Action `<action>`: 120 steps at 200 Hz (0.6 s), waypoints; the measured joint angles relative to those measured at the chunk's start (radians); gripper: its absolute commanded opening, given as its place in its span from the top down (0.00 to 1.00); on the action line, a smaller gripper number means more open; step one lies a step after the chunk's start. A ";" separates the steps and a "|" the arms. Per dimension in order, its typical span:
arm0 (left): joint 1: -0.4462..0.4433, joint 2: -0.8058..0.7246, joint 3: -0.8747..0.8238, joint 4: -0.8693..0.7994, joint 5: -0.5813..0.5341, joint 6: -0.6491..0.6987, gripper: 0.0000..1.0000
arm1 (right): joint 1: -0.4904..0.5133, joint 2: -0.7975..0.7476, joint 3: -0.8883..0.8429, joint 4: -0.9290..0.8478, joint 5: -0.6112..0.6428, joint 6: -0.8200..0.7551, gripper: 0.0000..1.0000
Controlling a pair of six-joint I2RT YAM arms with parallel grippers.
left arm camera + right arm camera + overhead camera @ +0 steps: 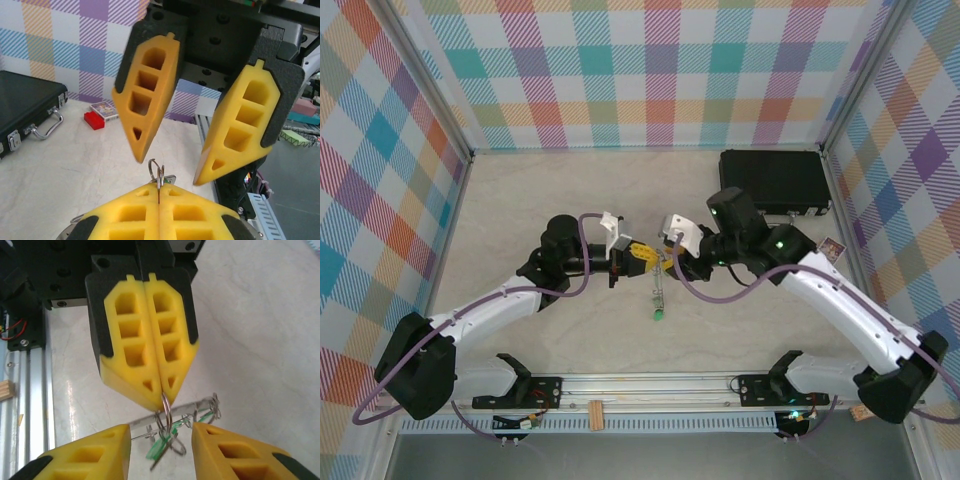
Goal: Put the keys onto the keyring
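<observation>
Walls of multicoloured plaid fabric (650,70) close in the left, far and right sides, joined at the corners by slim grey metal posts (432,85). The pale beige, faintly marbled table (520,200) is evenly lit, with a ribbed aluminium rail (660,385) along its near edge.

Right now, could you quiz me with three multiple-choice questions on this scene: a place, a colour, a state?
1. Where on the table is the black case? A near edge; B far right corner; C far left corner.
2. What colour is the key's plastic tag? A green; B red; C blue.
3. The left gripper is: A wide open; B shut on nothing; C shut on a thin metal ring.
Answers: B, the top view shows it far right; A, the tag is bright green; C, its yellow fingers meet and pinch the ring.
</observation>
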 measured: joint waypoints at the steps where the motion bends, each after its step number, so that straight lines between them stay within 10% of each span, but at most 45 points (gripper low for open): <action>1: 0.000 0.000 -0.001 0.004 0.000 -0.002 1.00 | 0.000 -0.003 -0.003 0.002 0.002 0.001 0.59; 120: -0.002 0.033 -0.095 0.592 -0.153 -0.306 1.00 | 0.000 -0.317 -0.349 0.470 0.111 0.261 0.58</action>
